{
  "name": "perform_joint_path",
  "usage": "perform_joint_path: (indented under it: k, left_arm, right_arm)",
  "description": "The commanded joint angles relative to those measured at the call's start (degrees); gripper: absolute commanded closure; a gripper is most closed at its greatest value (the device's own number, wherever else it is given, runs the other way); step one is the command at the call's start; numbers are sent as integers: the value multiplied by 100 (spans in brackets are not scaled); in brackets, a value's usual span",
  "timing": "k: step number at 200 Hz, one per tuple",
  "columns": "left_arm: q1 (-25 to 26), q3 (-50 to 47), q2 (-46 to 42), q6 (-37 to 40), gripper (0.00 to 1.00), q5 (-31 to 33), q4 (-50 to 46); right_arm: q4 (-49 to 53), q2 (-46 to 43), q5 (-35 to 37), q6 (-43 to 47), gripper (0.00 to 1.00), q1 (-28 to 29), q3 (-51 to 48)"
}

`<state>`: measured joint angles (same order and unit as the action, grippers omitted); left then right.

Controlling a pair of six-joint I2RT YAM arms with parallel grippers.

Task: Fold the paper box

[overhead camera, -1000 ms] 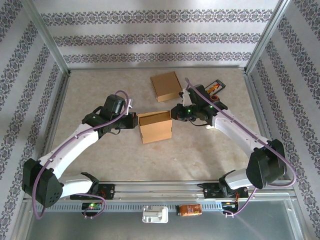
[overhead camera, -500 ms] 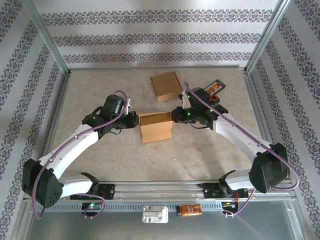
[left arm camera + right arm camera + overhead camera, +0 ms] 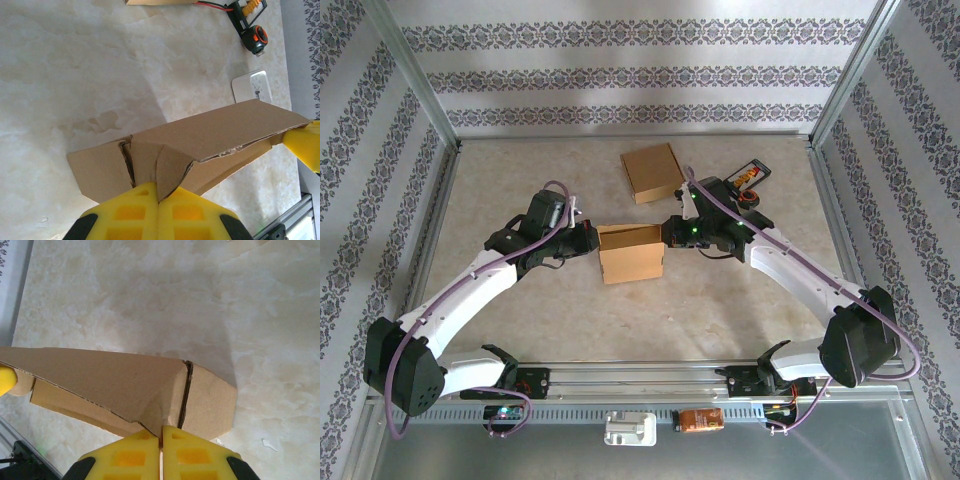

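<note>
A brown paper box [image 3: 631,253] stands partly folded in the middle of the table, its top open. My left gripper [image 3: 588,240] is shut on the box's left side flap [image 3: 167,172], its yellow fingers [image 3: 135,210] pinching the cardboard edge. At the opposite side, my right gripper [image 3: 668,230] is shut on the right side flap [image 3: 167,405], yellow fingers [image 3: 190,452] pressed together over the cardboard. The long lid panel [image 3: 225,132] spans between both grips; the same lid panel [image 3: 95,377] shows in the right wrist view.
A second flat brown box [image 3: 651,171] lies further back. A black and orange tool [image 3: 748,178] lies at the back right, the same tool [image 3: 248,27] showing in the left wrist view beside a white card [image 3: 252,86]. Metal frame rails border the table.
The right arm has shifted slightly left toward the box, and the left gripper has edged a little too. Both grips have stayed shut on the flaps.
</note>
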<state>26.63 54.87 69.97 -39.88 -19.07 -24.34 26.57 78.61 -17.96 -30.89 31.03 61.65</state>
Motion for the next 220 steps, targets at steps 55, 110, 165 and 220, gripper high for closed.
perform_joint_path:
  k: [55, 110, 165, 220]
  left_arm:
    - [55, 167, 96, -413, 100, -426, 72]
    - [54, 216, 167, -553, 100, -524, 181]
    - [53, 89, 77, -92, 100, 131, -545]
    - [54, -185, -50, -77, 100, 343, -635]
  right_arm:
    - [569, 75, 55, 70, 92, 176, -140]
    - [560, 87, 60, 75, 92, 174, -129]
    - [560, 100, 40, 78, 92, 171, -101]
    - [553, 136, 25, 75, 92, 179, -65]
